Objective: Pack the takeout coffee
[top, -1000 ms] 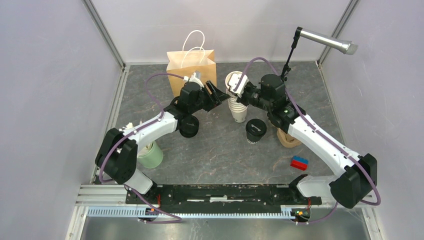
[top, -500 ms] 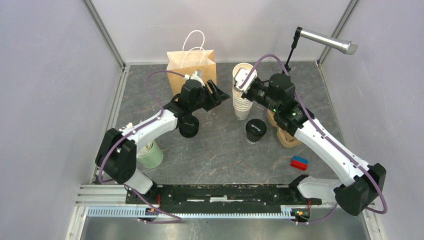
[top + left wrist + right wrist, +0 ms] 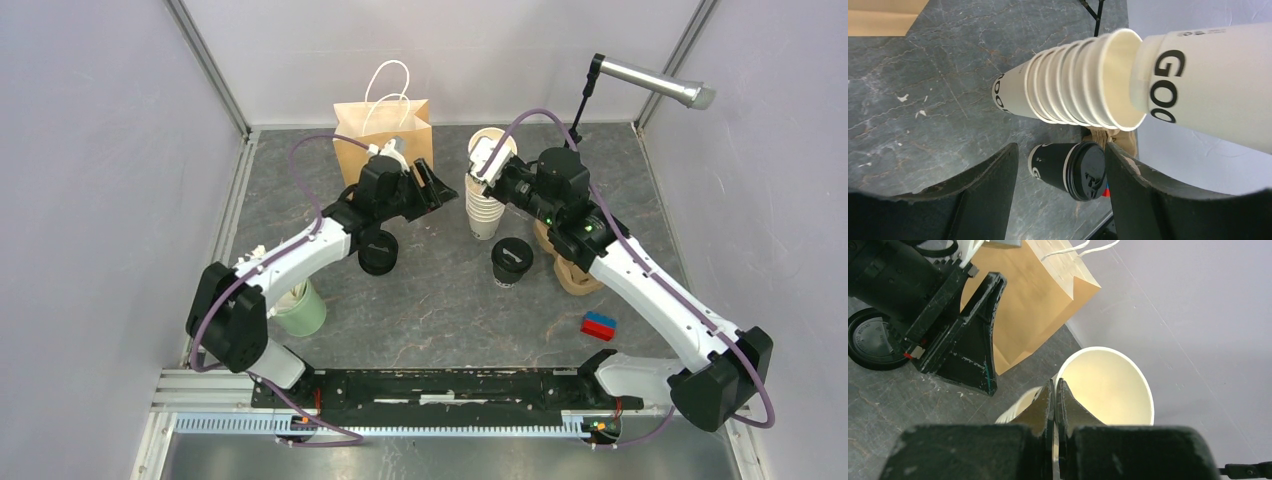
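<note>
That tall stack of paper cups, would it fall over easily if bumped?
Probably yes: the cup stack stands tall on one narrow base, so a sideways nudge likely tips it. Empty paper cups look light, and the lifted-out cup, pinched at its rim by the right gripper, may dent.

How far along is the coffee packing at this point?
Done: nothing visibly; the lidded cup stands outside the bag. In hand: right fingers pinch the rim of a cup lifted out of the stack; left fingers open, empty. Left: bagging the lidded cup.
</note>
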Controlling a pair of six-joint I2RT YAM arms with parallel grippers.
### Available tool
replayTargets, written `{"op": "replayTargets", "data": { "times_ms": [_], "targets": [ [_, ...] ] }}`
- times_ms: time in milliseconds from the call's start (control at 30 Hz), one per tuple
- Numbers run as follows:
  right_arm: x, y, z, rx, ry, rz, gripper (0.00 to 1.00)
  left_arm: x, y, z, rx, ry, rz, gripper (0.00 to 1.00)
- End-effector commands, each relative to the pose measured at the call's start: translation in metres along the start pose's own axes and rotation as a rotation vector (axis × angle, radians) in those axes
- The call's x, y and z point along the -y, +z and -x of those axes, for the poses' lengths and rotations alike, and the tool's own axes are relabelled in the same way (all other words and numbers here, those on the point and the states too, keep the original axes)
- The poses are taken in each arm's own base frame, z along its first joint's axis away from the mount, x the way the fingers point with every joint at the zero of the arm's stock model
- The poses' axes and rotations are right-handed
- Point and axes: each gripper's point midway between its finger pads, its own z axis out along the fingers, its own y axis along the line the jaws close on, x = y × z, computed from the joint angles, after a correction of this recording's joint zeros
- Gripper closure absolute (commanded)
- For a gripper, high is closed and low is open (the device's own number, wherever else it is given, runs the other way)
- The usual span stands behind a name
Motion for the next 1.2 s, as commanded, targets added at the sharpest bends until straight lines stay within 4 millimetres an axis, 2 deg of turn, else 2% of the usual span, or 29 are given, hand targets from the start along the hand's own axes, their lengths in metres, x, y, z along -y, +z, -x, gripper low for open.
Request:
{"op": "replayTargets", "data": {
  "times_ms": [0,233,333,467,600,767,900,1000,1167],
  "targets": [
    [0.009,-0.014,0.04,0.109,0.026,0.0,1.0,0.027,-0.034,0.02,0.049,0.121,-0.031,0.29],
    [-0.009,-0.028,0.054,0.187,0.113,0.061,1.0,-0.007,-0.074,0.01,0.027,0.231,0.113,0.28],
    [-0.021,-0.036,0.054,0.197,0.13,0.083,1.0,-0.026,-0.094,0.01,0.021,0.287,0.208,0.27],
    [-0.036,-0.045,0.054,0.202,0.156,0.107,1.0,-0.041,-0.117,0.011,0.017,0.342,0.287,0.26],
    [-0.072,-0.047,0.043,0.187,0.174,0.186,1.0,-0.064,-0.132,0.009,-0.005,0.397,0.389,0.24],
    [-0.129,-0.051,0.006,0.116,0.165,0.254,1.0,-0.098,-0.137,0.002,-0.054,0.423,0.515,0.23],
    [-0.171,-0.056,-0.024,0.035,0.14,0.306,0.98,-0.123,-0.132,-0.006,-0.115,0.408,0.592,0.23],
    [-0.202,-0.064,-0.035,0.018,0.122,0.353,0.99,-0.137,-0.129,-0.011,-0.136,0.401,0.642,0.24],
    [-0.241,-0.075,-0.045,0.035,0.119,0.398,0.98,-0.163,-0.136,-0.012,-0.109,0.376,0.74,0.26]
  ]
}}
